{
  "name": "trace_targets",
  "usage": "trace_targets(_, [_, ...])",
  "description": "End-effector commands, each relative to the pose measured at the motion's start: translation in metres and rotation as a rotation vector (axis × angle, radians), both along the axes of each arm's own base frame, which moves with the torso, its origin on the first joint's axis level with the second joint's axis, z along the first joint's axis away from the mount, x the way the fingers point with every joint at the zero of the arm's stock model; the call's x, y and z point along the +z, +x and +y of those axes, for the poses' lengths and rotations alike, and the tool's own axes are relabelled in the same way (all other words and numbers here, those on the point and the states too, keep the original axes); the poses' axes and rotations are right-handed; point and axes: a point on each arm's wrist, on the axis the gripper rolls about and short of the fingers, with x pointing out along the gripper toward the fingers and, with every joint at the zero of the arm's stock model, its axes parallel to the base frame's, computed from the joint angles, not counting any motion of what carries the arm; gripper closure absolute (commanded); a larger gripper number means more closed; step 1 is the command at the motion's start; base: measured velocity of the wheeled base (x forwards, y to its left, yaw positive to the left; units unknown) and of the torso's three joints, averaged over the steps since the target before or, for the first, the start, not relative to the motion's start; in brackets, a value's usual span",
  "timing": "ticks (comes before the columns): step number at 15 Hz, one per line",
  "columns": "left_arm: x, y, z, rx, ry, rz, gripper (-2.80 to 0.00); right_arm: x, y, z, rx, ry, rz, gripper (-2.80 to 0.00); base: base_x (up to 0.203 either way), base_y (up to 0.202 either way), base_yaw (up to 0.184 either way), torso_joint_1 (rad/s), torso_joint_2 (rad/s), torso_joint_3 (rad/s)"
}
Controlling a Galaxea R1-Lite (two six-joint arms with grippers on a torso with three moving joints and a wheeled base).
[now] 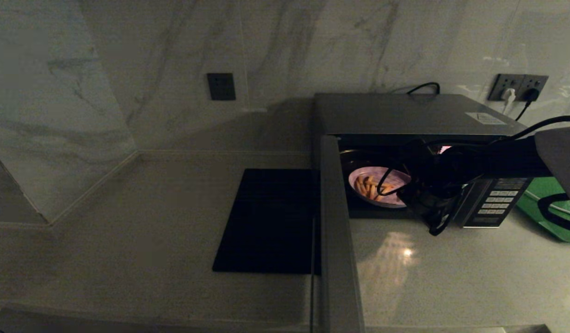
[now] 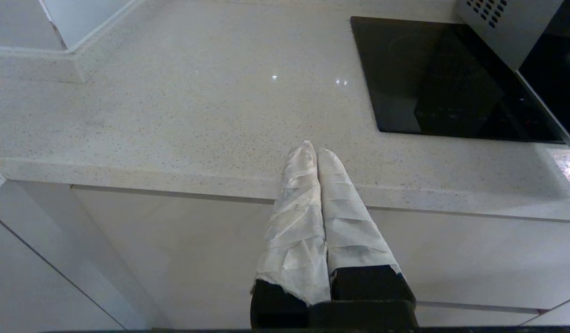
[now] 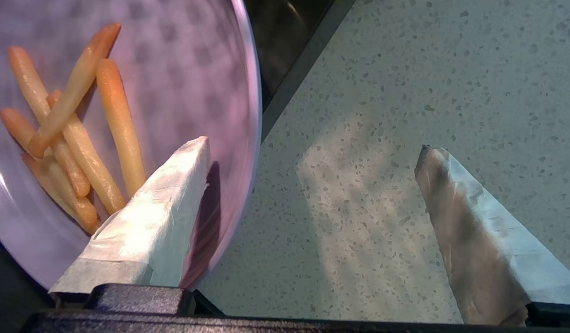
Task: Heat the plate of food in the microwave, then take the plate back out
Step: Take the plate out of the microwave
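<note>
Marble walls stand behind the pale speckled desk [image 1: 127, 231]. On it the microwave [image 1: 405, 115] has its door open, with the plate of food [image 1: 375, 185] inside. At the opening, the right gripper [image 3: 312, 152] has its fingers wide apart, one over the plate. The left gripper [image 2: 312, 150], fingers together, is parked at the desk edge.

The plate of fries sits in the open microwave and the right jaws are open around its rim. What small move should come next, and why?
Probably close the right gripper on the plate rim: its jaws stand wide open, one over the plate inside the open microwave, the other outside the rim, nothing gripped yet.
</note>
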Motion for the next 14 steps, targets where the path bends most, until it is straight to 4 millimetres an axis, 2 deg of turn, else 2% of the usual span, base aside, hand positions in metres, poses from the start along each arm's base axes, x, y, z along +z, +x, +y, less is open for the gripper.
trace_targets(1, [0.0, 0.0, 0.0, 0.001, -0.001, 0.0, 0.0, -0.001, 0.0, 0.0, -0.006, 0.001, 0.002, -2.8, 0.0, 0.0, 0.0, 0.0, 0.0, 0.0])
trace_targets(3, [0.0, 0.0, 0.0, 0.001, -0.001, 0.0, 0.0, -0.001, 0.0, 0.0, -0.006, 0.001, 0.001, -2.8, 0.0, 0.0, 0.0, 0.0, 0.0, 0.0])
trace_targets(4, [0.0, 0.0, 0.0, 0.001, -0.001, 0.0, 0.0, -0.001, 0.0, 0.0, -0.006, 0.001, 0.001, 0.0, 0.0, 0.0, 0.0, 0.0, 0.0, 0.0])
trace_targets(14, [0.0, 0.0, 0.0, 0.001, -0.001, 0.0, 0.0, 0.012, -0.003, 0.0, 0.009, 0.033, -0.024, 0.0, 0.0, 0.0, 0.0, 0.0, 0.0, 0.0])
